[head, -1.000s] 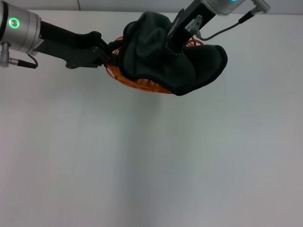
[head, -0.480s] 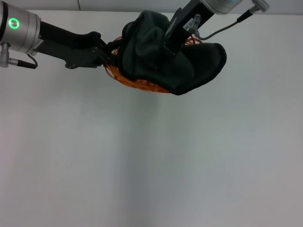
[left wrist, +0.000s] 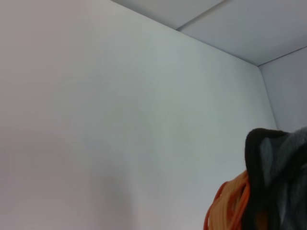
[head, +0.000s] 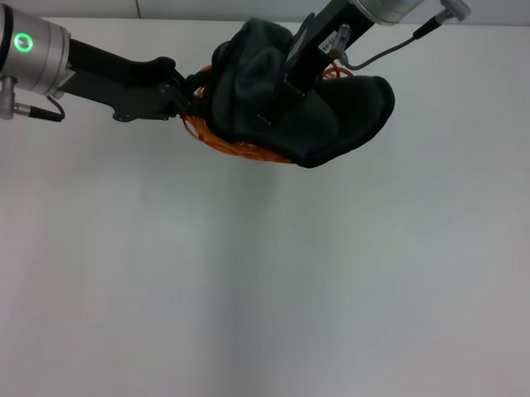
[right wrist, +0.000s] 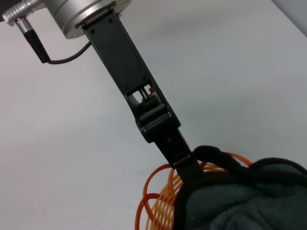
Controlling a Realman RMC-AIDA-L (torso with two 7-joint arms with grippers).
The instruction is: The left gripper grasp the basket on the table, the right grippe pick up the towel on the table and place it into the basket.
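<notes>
The orange wire basket [head: 236, 148] is held up over the far middle of the white table [head: 262, 277], mostly covered by the dark grey-green towel [head: 337, 123]. The towel is bunched over it and hangs past its right rim. My left gripper [head: 185, 98] reaches in from the left and is shut on the basket's left rim. In the right wrist view this left gripper [right wrist: 184, 165] meets the basket [right wrist: 160, 203] just under the towel [right wrist: 249, 201] edge. My right gripper [head: 281, 99] comes down from the far side, sunk into the towel's middle. The left wrist view catches the basket [left wrist: 230, 208] and towel [left wrist: 280, 163].
Plain white table surface spreads in front of the basket and to both sides. The table's far edge [head: 167, 19] runs just behind the basket. A grey cable [head: 388, 50] loops off my right arm above the towel.
The towel, the basket and my left gripper have hardly moved; my right gripper has risen slightly. The towel's right lobe has pulled in a little.
</notes>
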